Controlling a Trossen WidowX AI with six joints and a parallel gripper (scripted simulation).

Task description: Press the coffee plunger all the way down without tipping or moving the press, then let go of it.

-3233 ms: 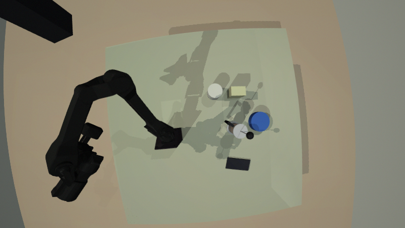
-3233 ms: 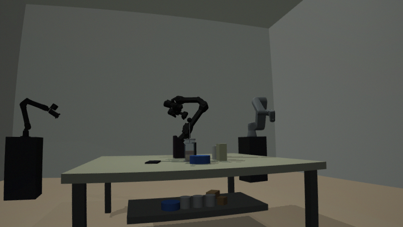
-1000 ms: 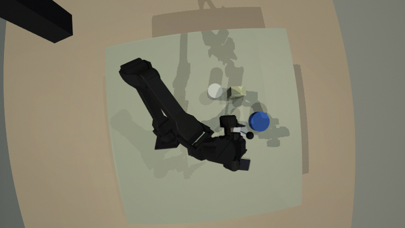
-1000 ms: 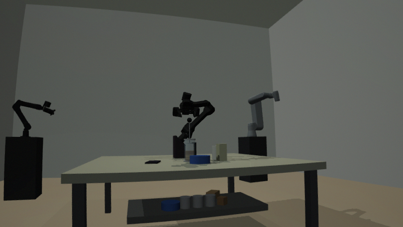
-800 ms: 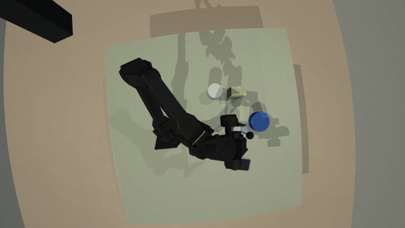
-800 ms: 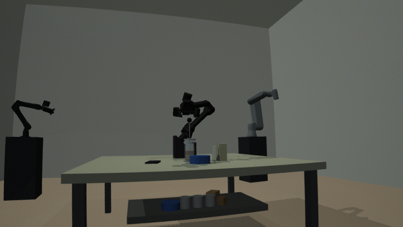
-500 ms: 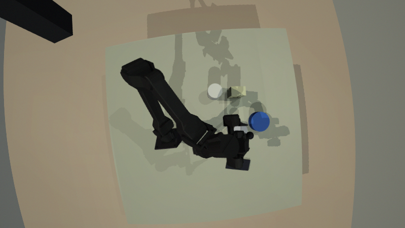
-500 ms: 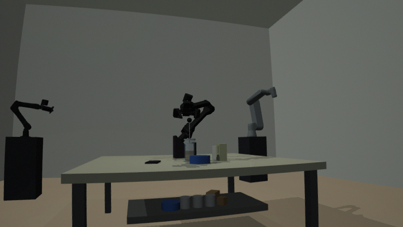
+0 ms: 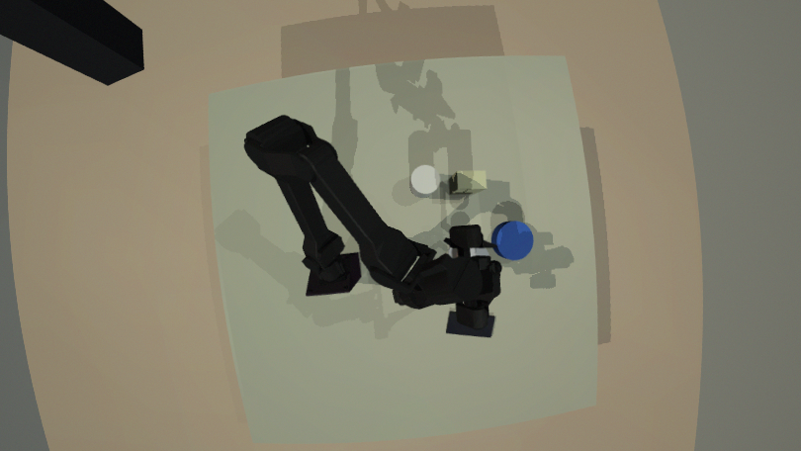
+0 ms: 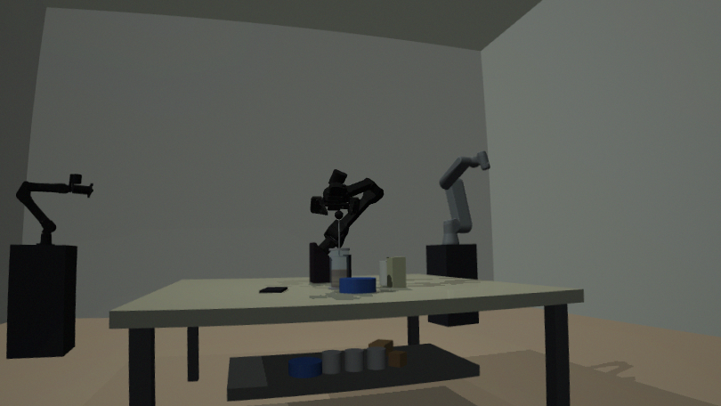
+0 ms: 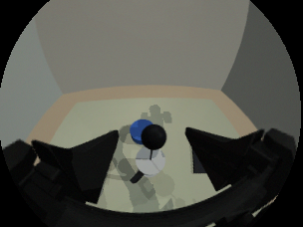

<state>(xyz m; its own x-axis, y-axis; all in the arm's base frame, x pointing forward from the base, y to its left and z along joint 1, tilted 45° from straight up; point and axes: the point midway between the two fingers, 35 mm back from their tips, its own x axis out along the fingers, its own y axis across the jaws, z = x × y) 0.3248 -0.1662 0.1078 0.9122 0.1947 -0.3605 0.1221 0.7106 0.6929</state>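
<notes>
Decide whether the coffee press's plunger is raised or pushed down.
Raised: the thin rod lifts the black round knob well above the glass press, just under the open hand.

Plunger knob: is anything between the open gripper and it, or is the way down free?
Nothing visible stands in the way. In the wrist view the black plunger knob sits in the gap between the open gripper fingers, with nothing across it. The blue disc lies low on the table beside the press, off the path.

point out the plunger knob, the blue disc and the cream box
plunger knob [image 11: 154,136]: wrist view, centre of the black ball, between the open jaws
blue disc [image 9: 514,240]: top view, middle of its flat top
cream box [image 10: 398,272]: exterior view, middle of its front face
</notes>
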